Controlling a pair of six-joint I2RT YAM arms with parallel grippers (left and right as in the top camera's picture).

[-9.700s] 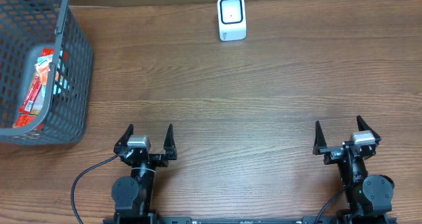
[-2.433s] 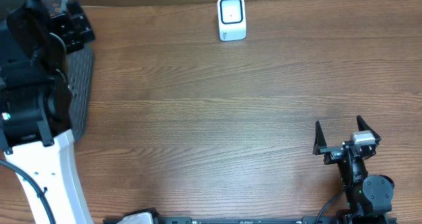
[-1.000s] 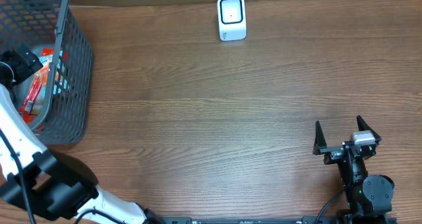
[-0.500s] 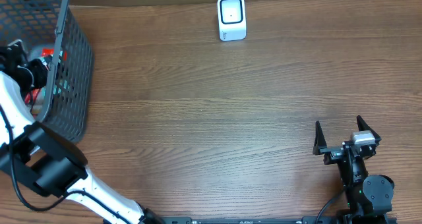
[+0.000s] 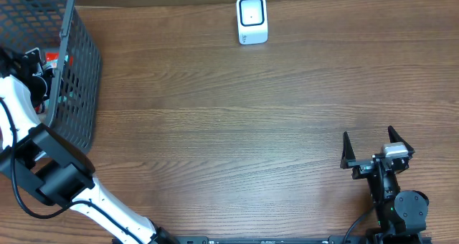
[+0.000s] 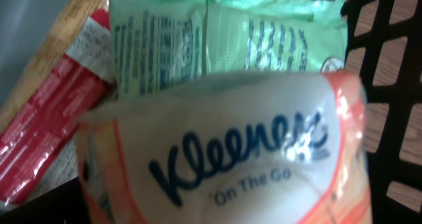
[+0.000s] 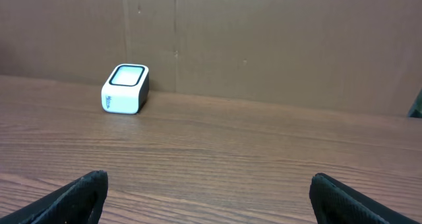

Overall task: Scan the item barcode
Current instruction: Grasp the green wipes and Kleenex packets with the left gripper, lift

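Since the earliest overhead frame, the left arm has left its rest pose at the near edge and reached into the grey plastic mesh basket [image 5: 79,86] at the far left; the right arm has not shifted.

Left gripper [image 5: 39,70]: inside the basket, jaws at full spread; a finger shows dark at the wrist view's lower left edge, and no grip on any item can be confirmed.

Right gripper [image 5: 376,145]: parked at the near right edge, jaws wide apart, holding nothing.

Task item: the white-and-orange soft Kleenex tissue pack [image 6: 224,151] lies in the basket directly under the left wrist camera and fills most of that view; its long axis runs across the view, rising slightly to the right; no barcode shows on the upper face. A pale green foil packet [image 6: 224,36] lies just behind it, and a red-and-white wrapper [image 6: 46,118] lies to its left.

Governing relation: the small white box scanner [image 5: 252,19] stands at the far edge near the table's middle, well apart from the basket and to its right. The left arm is the nearer arm to the pack.

Clearance, as judged: the basket walls enclose the pack, so a vertical lift precedes any sideways travel; bare wooden tabletop [image 5: 215,108] lies between basket and scanner.
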